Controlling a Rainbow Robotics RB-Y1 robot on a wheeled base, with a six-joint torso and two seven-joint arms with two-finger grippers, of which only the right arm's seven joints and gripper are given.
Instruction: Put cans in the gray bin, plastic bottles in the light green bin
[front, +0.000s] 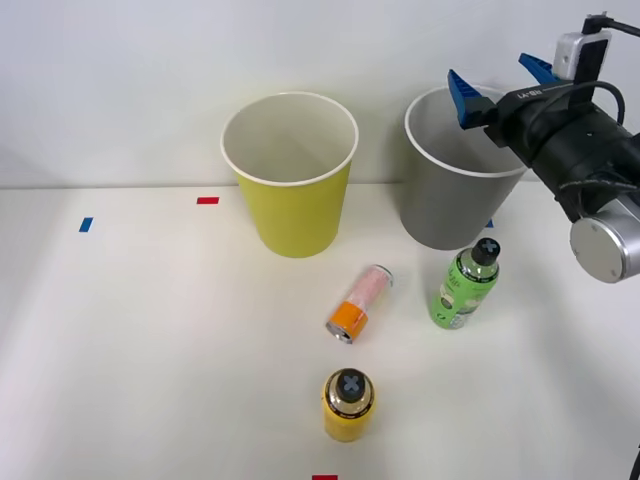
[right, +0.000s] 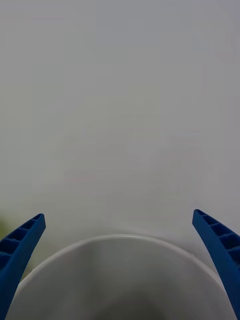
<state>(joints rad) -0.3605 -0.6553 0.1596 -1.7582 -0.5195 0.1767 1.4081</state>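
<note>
Surface: white table (front: 150, 340) against a plain pale wall; small red and blue tape marks scattered on it.
Bins: light green bin (front: 291, 190) at 12 o'clock of the table's middle; gray bin (front: 445, 205) just beside it toward 3 o'clock. Both upright, and what shows of their insides looks empty.
Right gripper (front: 500, 85): hangs over the gray bin's mouth, blue ribbed fingers (front: 465, 98) spread wide, nothing between them.
Can: orange-and-pale-pink can (front: 358, 303) lies on its side at 6 o'clock of the gap between the bins.
Bottles: green bottle (front: 464, 285) stands at 6 o'clock of the gray bin, close to its base; yellow bottle (front: 348, 403) stands at 6 o'clock of the can, near the table's front edge.
Step, as judged: released jaws above the gray bin read as the end of a drop; the bin's bottom is hidden, so a can inside cannot be confirmed.
Next move, as judged: lift clear of the rim, draw back toward 3 o'clock and leave the lying can where it is.
Front view adds: the layout of the table's things and the black arm (front: 585, 150).
Wrist view adds: a level look past both fingers (right: 22, 245) at the plain wall and, low down, the gray bin's white rim (right: 120, 239) and pale inner wall.
</note>
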